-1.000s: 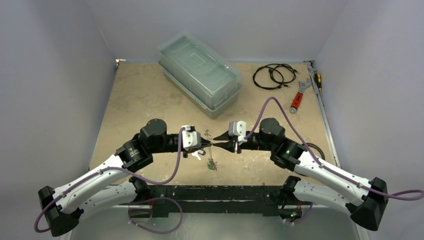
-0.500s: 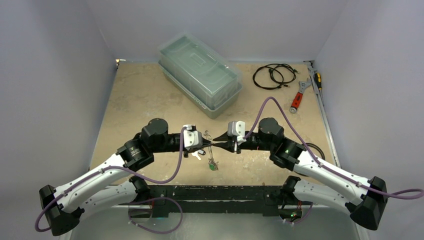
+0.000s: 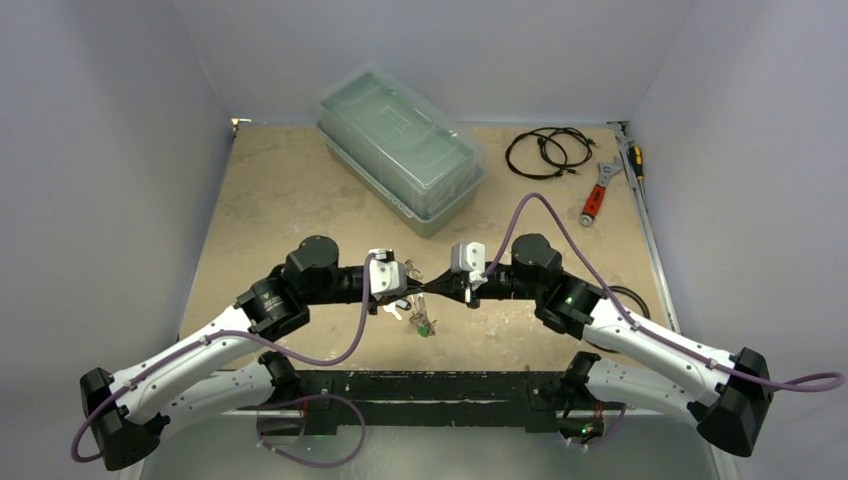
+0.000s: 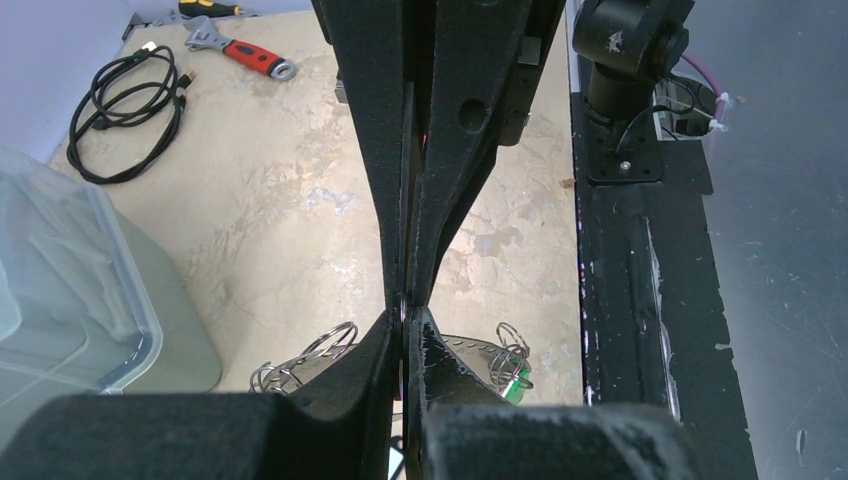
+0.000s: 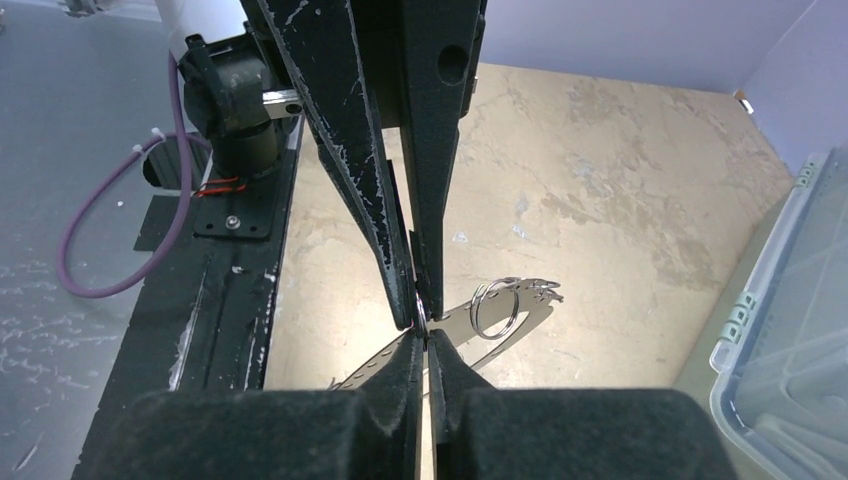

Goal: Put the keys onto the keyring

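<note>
My left gripper (image 3: 411, 291) and right gripper (image 3: 433, 290) meet tip to tip above the table's near middle, both shut. The keyring (image 3: 420, 311), a flat silver plate with rim holes, hangs between and below the tips. A small split ring is pinched where the tips meet. In the left wrist view the keyring (image 4: 470, 352) crosses under my left gripper (image 4: 403, 325), with wire rings at both ends and a green key tag (image 4: 515, 380) on the right. In the right wrist view the keyring (image 5: 458, 322) crosses behind my right gripper (image 5: 422, 340); a split ring (image 5: 495, 305) hangs on it.
A clear lidded plastic box (image 3: 400, 150) stands at the back centre. A coiled black cable (image 3: 545, 152), a red-handled wrench (image 3: 598, 190) and a screwdriver (image 3: 635, 158) lie at the back right. A small white piece (image 3: 395, 311) sits under the left gripper.
Both grippers have stayed tip to tip. The keyring with its green tag still hangs under the tips.
</note>
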You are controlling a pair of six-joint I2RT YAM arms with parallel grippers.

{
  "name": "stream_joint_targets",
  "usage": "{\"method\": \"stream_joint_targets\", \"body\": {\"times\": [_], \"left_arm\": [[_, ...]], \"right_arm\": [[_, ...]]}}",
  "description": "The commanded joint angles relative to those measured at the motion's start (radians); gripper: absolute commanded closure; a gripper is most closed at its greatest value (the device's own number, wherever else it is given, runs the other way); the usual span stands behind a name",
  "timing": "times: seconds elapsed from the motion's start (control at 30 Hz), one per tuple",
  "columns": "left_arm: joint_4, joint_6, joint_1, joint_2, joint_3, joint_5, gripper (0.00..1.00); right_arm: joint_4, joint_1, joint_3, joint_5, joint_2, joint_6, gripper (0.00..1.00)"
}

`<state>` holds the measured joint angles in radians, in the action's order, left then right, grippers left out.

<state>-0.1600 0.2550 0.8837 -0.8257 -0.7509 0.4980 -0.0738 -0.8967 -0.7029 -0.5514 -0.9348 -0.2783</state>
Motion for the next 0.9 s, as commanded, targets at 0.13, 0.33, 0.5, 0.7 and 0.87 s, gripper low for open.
{"method": "stream_joint_targets", "body": {"times": [0.13,0.33,0.5,0.7,0.87], "left_arm": [[0.037,0.014,-0.003,0.003,-0.052,0.020,0.92],[0.088,-0.009,-0.003,0.085,-0.028,0.011,0.27],[0.144,-0.035,-0.004,0.151,-0.010,0.034,0.35],[0.139,-0.029,-0.005,0.140,-0.015,0.059,0.58],[0.125,-0.024,-0.005,0.107,-0.022,0.088,0.66]], "right_arm": [[-0.048,-0.003,-0.031,-0.033,0.022,-0.012,1.00],[-0.127,-0.002,0.014,-0.024,0.087,0.013,1.00],[-0.226,-0.002,0.080,0.009,0.154,0.048,1.00],[-0.277,-0.002,0.111,0.025,0.201,0.064,1.00],[-0.329,-0.002,0.133,0.022,0.246,0.088,1.00]]}}
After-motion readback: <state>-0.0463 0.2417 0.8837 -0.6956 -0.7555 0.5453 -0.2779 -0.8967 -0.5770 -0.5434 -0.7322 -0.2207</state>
